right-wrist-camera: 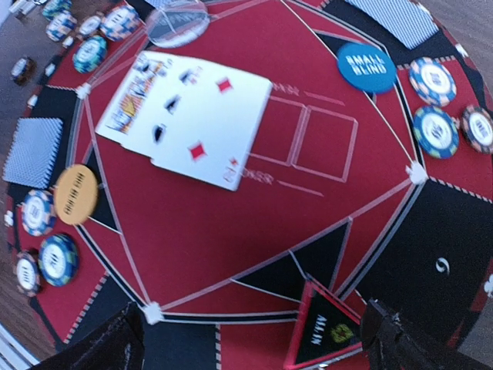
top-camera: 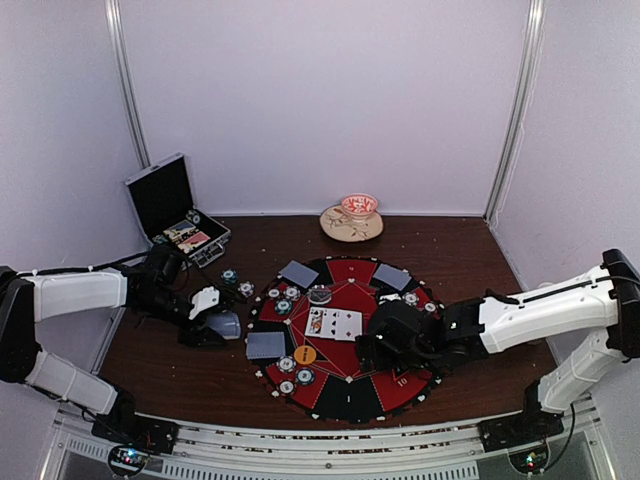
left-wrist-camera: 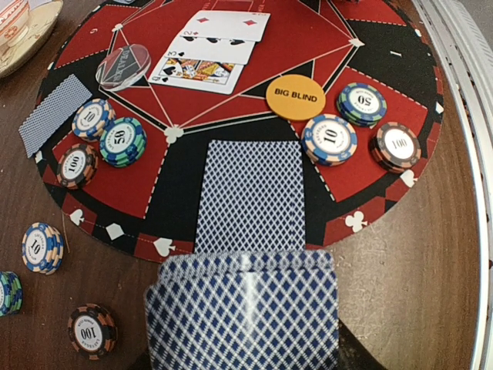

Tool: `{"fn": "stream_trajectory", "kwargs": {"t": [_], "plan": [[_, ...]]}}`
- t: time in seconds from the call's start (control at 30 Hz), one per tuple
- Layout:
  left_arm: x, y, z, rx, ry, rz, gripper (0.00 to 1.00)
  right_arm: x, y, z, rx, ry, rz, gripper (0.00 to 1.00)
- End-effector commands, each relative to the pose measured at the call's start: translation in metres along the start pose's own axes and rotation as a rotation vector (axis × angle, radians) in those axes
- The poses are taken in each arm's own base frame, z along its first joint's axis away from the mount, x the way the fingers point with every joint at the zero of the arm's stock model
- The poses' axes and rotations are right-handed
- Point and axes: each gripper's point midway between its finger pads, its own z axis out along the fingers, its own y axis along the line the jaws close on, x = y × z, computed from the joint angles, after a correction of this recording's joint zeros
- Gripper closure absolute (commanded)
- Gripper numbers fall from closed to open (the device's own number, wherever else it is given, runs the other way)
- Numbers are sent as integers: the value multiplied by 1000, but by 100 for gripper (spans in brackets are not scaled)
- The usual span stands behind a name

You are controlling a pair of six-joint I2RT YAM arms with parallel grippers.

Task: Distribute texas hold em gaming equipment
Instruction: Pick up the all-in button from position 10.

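My left gripper (top-camera: 213,323) hovers left of the round mat (top-camera: 345,395), shut on a deck of blue-backed playing cards (left-wrist-camera: 243,308) that hides its fingers. Ahead of it a face-down card (left-wrist-camera: 250,193) lies on the mat, flanked by chip stacks (left-wrist-camera: 329,139) (left-wrist-camera: 122,140) and the orange BIG BLIND disc (left-wrist-camera: 295,98). Three face-up cards (right-wrist-camera: 185,116) lie at the mat's middle. My right gripper (right-wrist-camera: 258,347) hangs open over the mat's near right part, with a triangular ALL IN token (right-wrist-camera: 327,327) lying near its right finger (right-wrist-camera: 416,343). The blue SMALL BLIND disc (right-wrist-camera: 366,67) lies further off.
An open black case (top-camera: 175,210) stands at the back left. A saucer with a cup (top-camera: 352,220) sits behind the mat. Loose chip stacks (left-wrist-camera: 41,247) (left-wrist-camera: 92,330) rest on the wood left of the mat. A clear disc (left-wrist-camera: 123,65) lies near the face-up cards.
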Motion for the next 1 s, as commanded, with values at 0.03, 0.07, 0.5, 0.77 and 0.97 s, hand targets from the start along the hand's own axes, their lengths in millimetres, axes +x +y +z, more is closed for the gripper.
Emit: {"fn": "stream_trajectory", "kwargs": {"t": [0.03, 0.07, 0.5, 0.77, 0.97], "plan": [[-7, 2, -3, -7, -29, 19, 47, 34, -48, -4, 128, 73, 66, 0], [-6, 2, -2, -6, -29, 18, 47, 37, -52, -5, 130, 74, 71, 0], [-6, 2, -2, -7, -27, 16, 47, 45, -69, 15, 198, 87, 47, 0], [-6, 2, -2, -5, -27, 19, 47, 51, -69, 26, 206, 119, 50, 9], [-7, 2, -3, -10, -30, 21, 47, 57, -67, 32, 203, 146, 52, 16]]}}
